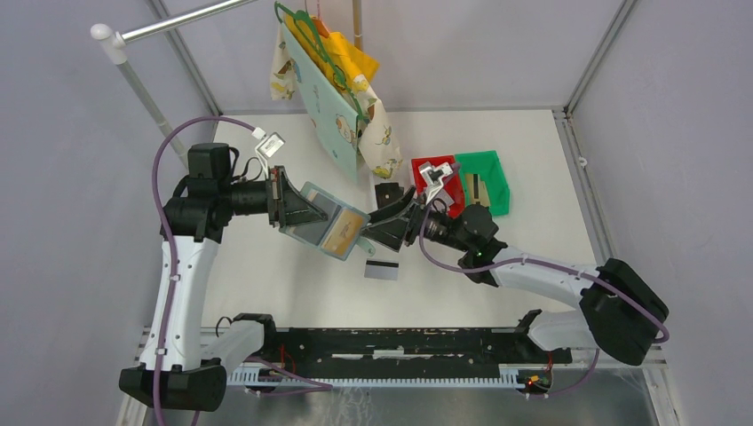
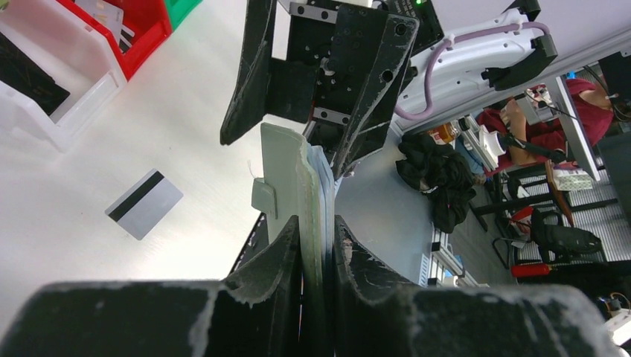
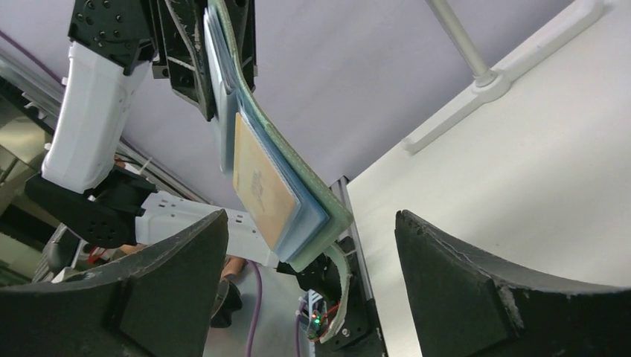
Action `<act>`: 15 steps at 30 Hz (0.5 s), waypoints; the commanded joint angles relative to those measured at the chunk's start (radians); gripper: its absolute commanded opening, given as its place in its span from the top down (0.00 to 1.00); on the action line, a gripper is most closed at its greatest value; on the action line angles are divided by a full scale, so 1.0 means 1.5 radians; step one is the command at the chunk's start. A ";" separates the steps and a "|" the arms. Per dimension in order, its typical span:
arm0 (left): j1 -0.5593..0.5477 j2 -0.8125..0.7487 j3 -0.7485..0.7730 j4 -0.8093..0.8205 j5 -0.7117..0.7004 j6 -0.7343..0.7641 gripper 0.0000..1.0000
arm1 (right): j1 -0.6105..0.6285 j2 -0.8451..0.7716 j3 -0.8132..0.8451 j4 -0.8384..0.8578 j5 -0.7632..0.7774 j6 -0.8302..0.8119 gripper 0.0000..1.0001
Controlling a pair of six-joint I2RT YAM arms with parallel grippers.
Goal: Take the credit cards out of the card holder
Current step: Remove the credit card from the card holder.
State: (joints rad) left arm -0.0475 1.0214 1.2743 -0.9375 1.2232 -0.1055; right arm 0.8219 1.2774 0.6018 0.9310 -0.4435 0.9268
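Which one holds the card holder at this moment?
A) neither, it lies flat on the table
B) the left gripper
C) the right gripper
B: the left gripper has its jaws shut on the card holder and holds it up in the air, while the right gripper has its jaws wide open and grips nothing.
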 commanded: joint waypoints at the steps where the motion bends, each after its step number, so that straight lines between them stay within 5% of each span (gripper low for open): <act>1: 0.001 -0.009 0.027 0.022 0.037 0.011 0.98 | 0.027 0.040 0.004 0.146 -0.010 0.068 0.13; 5: 0.000 -0.022 0.013 0.054 0.038 -0.019 0.98 | 0.048 0.093 -0.002 0.301 -0.008 0.157 0.18; 10: 0.000 -0.034 0.011 0.084 0.041 -0.052 0.98 | 0.066 0.123 -0.009 0.343 0.003 0.181 0.28; 15: 0.000 -0.040 0.018 0.092 0.043 -0.056 0.98 | 0.069 0.118 -0.030 0.389 0.026 0.205 0.63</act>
State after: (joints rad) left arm -0.0475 0.9821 1.2743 -0.8654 1.2407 -0.1291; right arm 0.9192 1.4639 0.5621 1.3540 -0.4206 1.1744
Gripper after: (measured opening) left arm 0.239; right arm 0.508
